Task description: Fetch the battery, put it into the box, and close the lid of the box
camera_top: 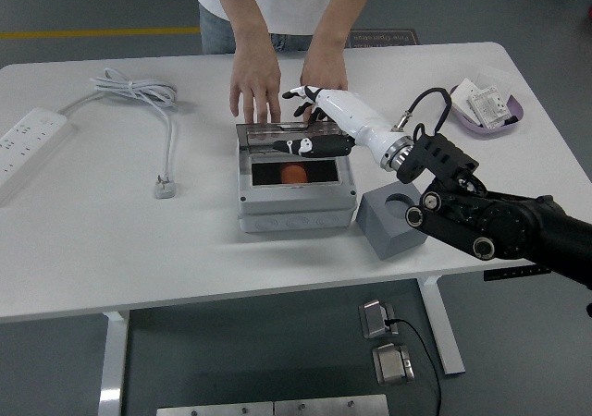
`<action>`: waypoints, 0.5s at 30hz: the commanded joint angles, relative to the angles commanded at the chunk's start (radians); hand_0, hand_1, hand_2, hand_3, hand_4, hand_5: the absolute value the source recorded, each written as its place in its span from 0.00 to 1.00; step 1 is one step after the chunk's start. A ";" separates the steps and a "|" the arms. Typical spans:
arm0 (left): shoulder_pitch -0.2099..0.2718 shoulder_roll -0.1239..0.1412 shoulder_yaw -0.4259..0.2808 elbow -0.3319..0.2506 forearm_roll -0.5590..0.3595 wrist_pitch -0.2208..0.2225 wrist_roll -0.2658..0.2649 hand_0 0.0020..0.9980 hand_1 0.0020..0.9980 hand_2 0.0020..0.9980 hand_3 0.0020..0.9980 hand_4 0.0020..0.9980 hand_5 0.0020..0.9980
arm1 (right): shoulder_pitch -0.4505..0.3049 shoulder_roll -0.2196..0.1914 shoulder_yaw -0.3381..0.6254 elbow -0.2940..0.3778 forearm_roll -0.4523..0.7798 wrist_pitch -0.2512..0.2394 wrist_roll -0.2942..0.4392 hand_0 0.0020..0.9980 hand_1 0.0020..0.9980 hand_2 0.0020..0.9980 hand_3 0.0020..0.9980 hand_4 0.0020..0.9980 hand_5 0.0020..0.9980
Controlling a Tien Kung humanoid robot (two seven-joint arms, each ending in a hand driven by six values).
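Note:
A grey box (296, 199) sits mid-table with an orange battery (294, 174) lying inside it. Its clear lid (268, 139) is tilted forward, partly lowered over the opening. My right hand (310, 129) comes in from the right, white with black fingers, spread open and resting on the lid's top edge, thumb (301, 147) across the front. A person's two hands (256, 88) rest on the table just behind the box. My left arm is out of view.
A grey foam block (393, 220) with a round hole stands right of the box. A white power strip (32, 139) and coiled cable (139, 92) lie at the left. A purple tray (490, 109) with packets sits at the far right.

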 joint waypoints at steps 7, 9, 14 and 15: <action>0.003 -0.001 0.001 0.000 -0.003 0.000 0.000 0.61 0.63 0.59 0.60 0.62 0.22 | -0.033 -0.018 -0.030 0.045 -0.004 -0.006 -0.005 0.56 0.54 0.67 0.84 0.99 0.78; 0.003 -0.001 0.000 0.000 -0.003 0.001 0.000 0.61 0.63 0.59 0.60 0.62 0.22 | -0.039 -0.019 -0.037 0.049 -0.004 -0.006 -0.006 0.55 0.55 0.67 0.84 0.99 0.79; 0.004 -0.002 -0.002 0.000 -0.002 0.001 0.001 0.61 0.63 0.59 0.60 0.62 0.22 | -0.051 -0.019 -0.043 0.054 -0.009 -0.007 -0.010 0.56 0.55 0.67 0.84 0.99 0.79; 0.004 -0.002 -0.002 0.000 -0.002 0.001 0.001 0.61 0.63 0.59 0.60 0.62 0.22 | -0.053 -0.020 -0.041 0.055 -0.010 -0.006 -0.011 0.56 0.55 0.67 0.84 0.99 0.79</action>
